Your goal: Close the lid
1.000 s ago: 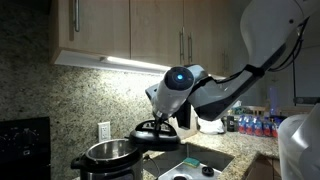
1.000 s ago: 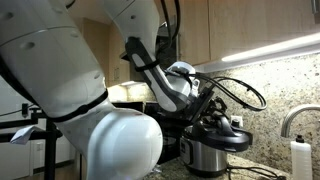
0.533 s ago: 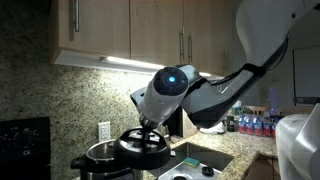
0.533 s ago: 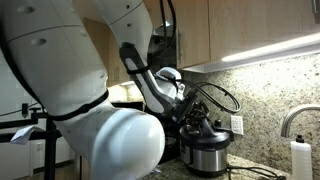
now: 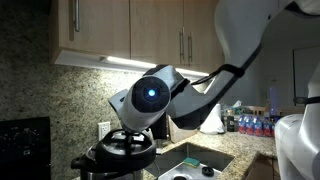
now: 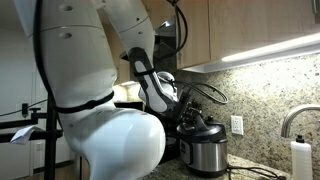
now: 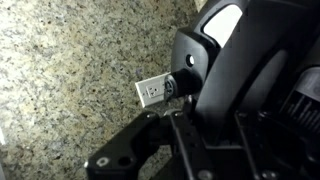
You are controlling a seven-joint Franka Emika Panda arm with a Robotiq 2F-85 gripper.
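The lid, round, black and slightly domed, is sitting over the mouth of the cooker, a shiny steel drum with black side handles. You cannot tell from either exterior view whether it is seating flush on the rim. Your gripper is coming at it at a slant, jaws pinched narrow on the lid's raised handle, while the bulky white wrist is hiding the fingertips. In the wrist view, glossy black plastic is filling the right side. Behind it the speckled granite backsplash is carrying a white wall outlet. Above the cooker, flat-fronted wooden cabinets are hanging over a bright light strip. A sink is lying just beside the cooker.
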